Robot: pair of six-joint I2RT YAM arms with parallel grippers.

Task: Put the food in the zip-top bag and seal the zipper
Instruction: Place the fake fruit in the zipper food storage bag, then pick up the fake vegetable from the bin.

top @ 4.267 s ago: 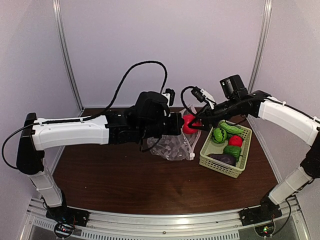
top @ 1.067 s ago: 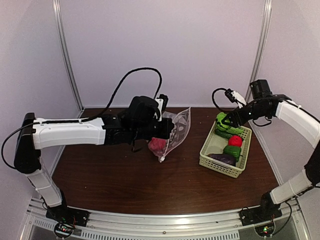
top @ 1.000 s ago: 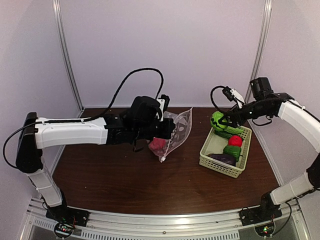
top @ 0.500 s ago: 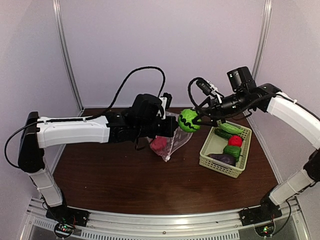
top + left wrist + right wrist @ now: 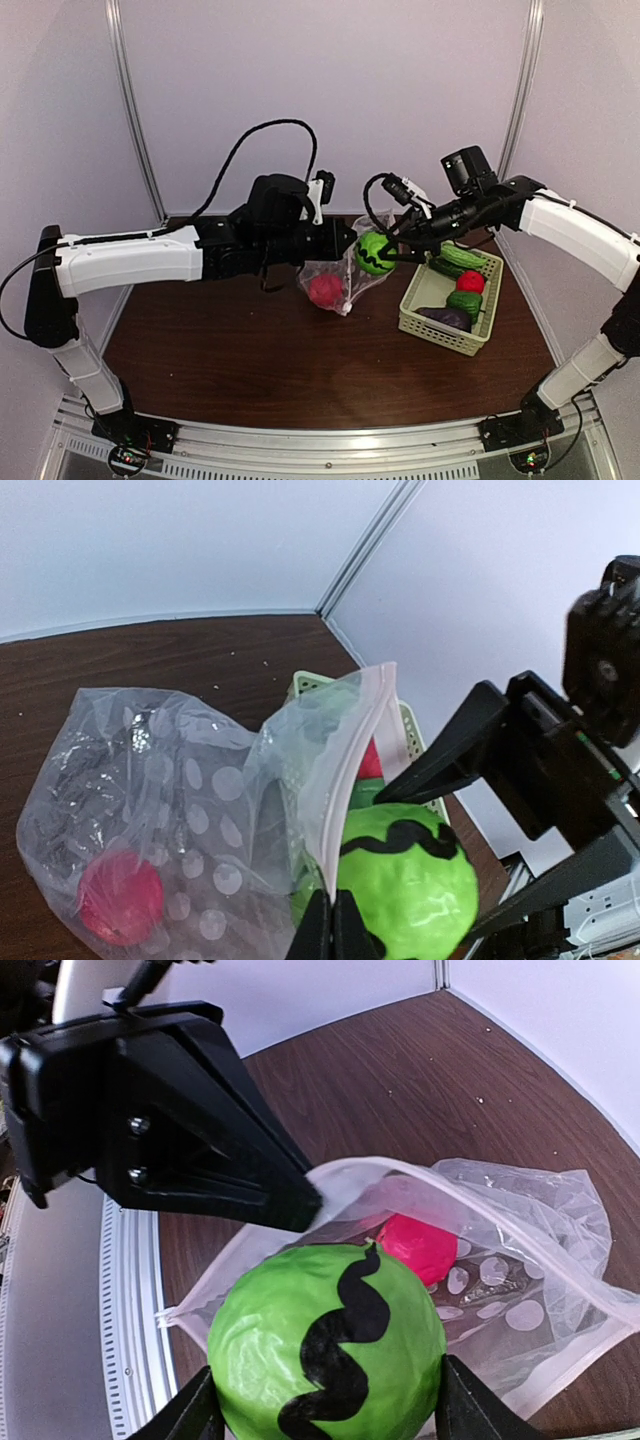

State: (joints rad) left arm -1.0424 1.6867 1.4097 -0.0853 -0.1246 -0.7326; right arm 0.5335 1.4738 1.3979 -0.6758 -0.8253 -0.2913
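My left gripper [image 5: 345,240] is shut on the mouth edge of the clear speckled zip-top bag [image 5: 338,283], holding it up open; its fingers [image 5: 330,930] pinch the white zipper strip [image 5: 350,770]. One red round food piece [image 5: 325,290] lies inside the bag, also in the left wrist view [image 5: 120,895] and right wrist view [image 5: 418,1245]. My right gripper [image 5: 385,252] is shut on a green ball with black wavy stripes [image 5: 374,252], held at the bag's mouth [image 5: 328,1345]. The other food sits in the basket.
A pale green perforated basket [image 5: 428,325] stands at the right on the brown table, holding green pieces [image 5: 462,257], a red piece [image 5: 471,282] and a dark purple piece [image 5: 447,317]. White walls enclose the back and sides.
My right gripper carried the green striped ball from the basket leftward to the bag's mouth. My left gripper kept hold of the bag's edge, with the red piece inside.
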